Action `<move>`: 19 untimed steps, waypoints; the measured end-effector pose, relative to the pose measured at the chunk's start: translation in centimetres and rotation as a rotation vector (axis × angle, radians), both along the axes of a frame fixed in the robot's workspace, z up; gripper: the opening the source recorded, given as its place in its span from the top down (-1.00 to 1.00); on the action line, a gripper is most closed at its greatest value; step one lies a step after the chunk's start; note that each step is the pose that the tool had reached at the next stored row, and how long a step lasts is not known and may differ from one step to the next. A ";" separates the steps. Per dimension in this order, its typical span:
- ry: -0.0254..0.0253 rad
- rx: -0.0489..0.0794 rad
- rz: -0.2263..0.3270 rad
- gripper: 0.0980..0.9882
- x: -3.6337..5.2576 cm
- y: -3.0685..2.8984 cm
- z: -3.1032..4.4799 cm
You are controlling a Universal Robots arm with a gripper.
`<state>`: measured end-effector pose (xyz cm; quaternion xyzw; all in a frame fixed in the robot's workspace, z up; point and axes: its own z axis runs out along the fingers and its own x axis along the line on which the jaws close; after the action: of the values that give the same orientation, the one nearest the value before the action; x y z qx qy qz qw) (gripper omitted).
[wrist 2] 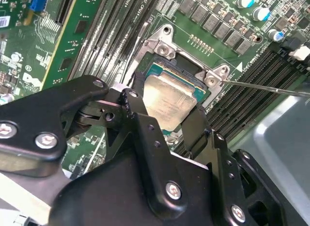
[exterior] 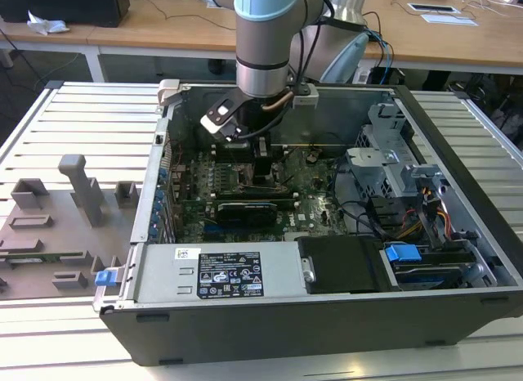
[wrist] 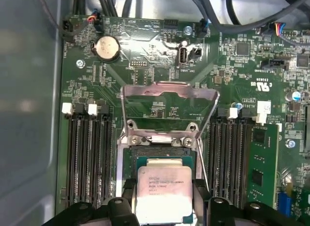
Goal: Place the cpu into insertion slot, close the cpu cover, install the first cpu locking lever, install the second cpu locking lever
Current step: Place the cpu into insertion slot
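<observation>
The black metal hand (wrist: 162, 187) grips the cpu (wrist: 162, 197) by two opposite edges, one blocky finger (wrist: 121, 199) pressed to each side. The cpu is a flat square with a pale, brushed beige-grey lid. It hangs over the insertion slot (wrist: 145, 160), whose dark rim shows past one edge; I cannot tell whether the chip touches the slot.

In the second wrist view the same hand (wrist 2: 162, 107) brackets the cpu (wrist 2: 169, 97), and a locking lever (wrist 2: 266, 86) (a thin bright wire) stands free of the slot's screwed steel bracket.

The cpu cover (wrist: 140, 90), a thin silvery frame with a large window, stands tilted up and open on the far side of the slot from the hand. Through its window the green motherboard (wrist: 160, 46) shows. Long black ribbed memory slots (wrist: 89, 153) run along both sides of the slot.

In the exterior view the hand (exterior: 263, 181) reaches down into the open computer case (exterior: 327, 316), at about 10 o'clock from the case's middle. A grey box (exterior: 216, 271) with a white label lies at roughly 7 o'clock from the hand. The case sits on a ribbed aluminium desk (exterior: 90, 119), and at 9 o'clock from the case lies a grey moulded tray (exterior: 49, 226).
</observation>
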<state>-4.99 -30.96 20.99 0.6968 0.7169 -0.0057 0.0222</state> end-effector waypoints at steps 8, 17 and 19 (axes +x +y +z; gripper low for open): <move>0.0011 0.002 -0.005 0.00 0.23 0.02 -0.78; 0.0012 0.003 -0.014 0.00 0.33 0.10 -1.15; 0.0012 0.003 -0.014 0.00 0.34 0.11 -1.16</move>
<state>-4.66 -30.85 19.83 0.7019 0.7119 -0.0052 0.0207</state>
